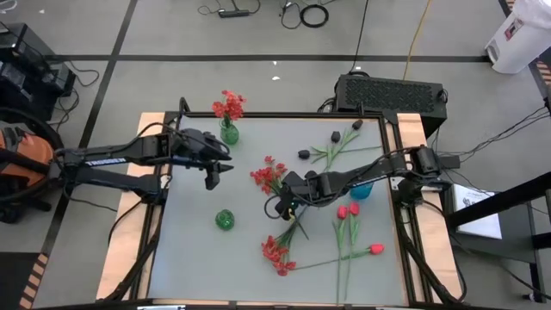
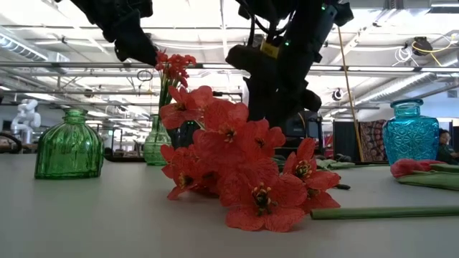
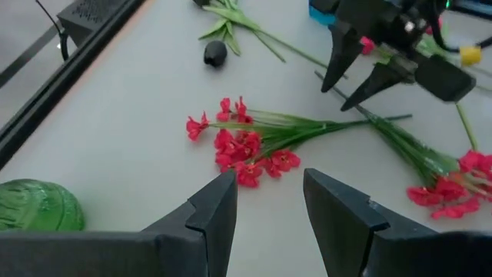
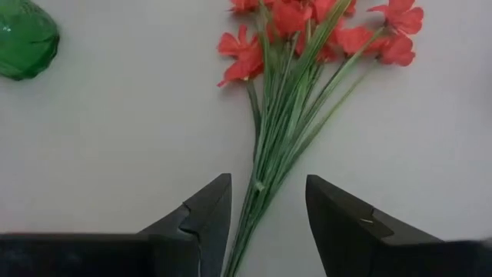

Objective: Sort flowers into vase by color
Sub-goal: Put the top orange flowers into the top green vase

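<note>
A red clustered spray [image 1: 269, 176] lies on the table's middle, and its green stems [image 4: 265, 177] run between the open fingers of my right gripper [image 1: 282, 207], which hovers over them; I see no touch. My left gripper [image 1: 217, 175] is open and empty, in the air to the left of that spray [image 3: 246, 146]. A second red spray [image 1: 275, 252] lies nearer the front edge. A green vase [image 1: 228, 131] at the back holds red blossoms. Red tulips [image 1: 349, 211] and black blooms [image 1: 303, 154] lie on the right half.
A small round green vase [image 1: 225, 220] stands left of centre and a blue vase [image 1: 362, 191] stands on the right by my right arm. A wooden frame [image 1: 151, 215] borders the table. The left front of the tabletop [image 1: 185, 258] is bare.
</note>
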Available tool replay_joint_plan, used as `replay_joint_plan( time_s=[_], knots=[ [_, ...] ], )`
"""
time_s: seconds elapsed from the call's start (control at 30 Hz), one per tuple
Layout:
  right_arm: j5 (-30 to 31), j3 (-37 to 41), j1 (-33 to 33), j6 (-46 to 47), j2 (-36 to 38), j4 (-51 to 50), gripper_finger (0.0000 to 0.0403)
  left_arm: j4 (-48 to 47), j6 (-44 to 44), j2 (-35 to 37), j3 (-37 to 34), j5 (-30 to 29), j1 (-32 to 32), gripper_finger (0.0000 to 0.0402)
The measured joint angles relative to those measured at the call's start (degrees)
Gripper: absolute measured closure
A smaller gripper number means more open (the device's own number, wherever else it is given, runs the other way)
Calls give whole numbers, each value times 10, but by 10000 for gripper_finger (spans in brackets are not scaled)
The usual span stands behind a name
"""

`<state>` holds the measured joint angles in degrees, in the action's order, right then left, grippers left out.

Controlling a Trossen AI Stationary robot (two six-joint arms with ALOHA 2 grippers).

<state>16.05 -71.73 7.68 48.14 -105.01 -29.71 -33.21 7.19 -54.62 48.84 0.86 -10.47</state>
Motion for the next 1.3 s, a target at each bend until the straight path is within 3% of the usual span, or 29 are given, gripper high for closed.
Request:
replay_joint_plan(
  time_s=[0.5,1.3],
  knots=[
    [-14,0,2,1,-64,6,243,58,15,-89,0,-25,72,244],
    [-14,0,14,14,-70,29,243,88,15,-112,0,-29,76,244]
  ],
)
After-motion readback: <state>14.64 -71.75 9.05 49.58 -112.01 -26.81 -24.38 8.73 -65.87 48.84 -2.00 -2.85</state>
